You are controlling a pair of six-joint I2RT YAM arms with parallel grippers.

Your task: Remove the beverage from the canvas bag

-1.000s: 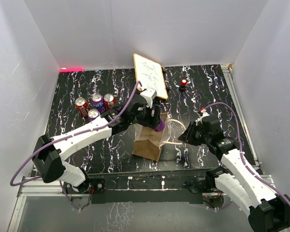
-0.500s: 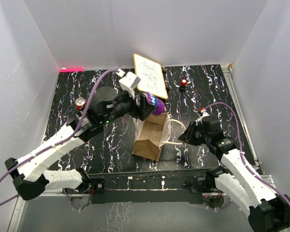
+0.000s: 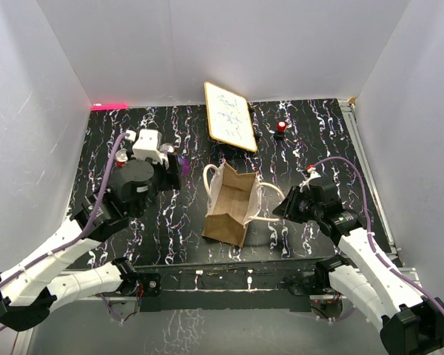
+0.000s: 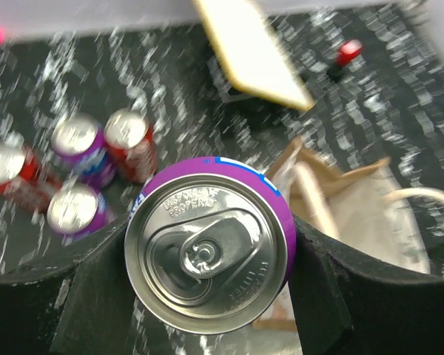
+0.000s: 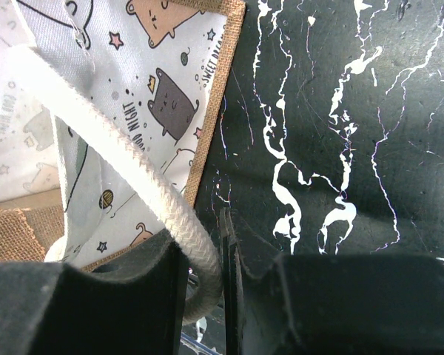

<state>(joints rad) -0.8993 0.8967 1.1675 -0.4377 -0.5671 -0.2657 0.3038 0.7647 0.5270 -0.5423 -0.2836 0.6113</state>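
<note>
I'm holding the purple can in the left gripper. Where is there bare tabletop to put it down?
Bare tabletop lies between the left arm and the canvas bag, toward the near edge. Another patch sits at the back left, between the whiteboard and the pink strip. It is crowded at the left, where four cans stand near the purple can.

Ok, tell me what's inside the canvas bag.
Through the open mouth of the canvas bag only its plain brown inside shows; no can is visible. The bag's bottom is hidden by its own walls. The right gripper pinches one handle.
</note>
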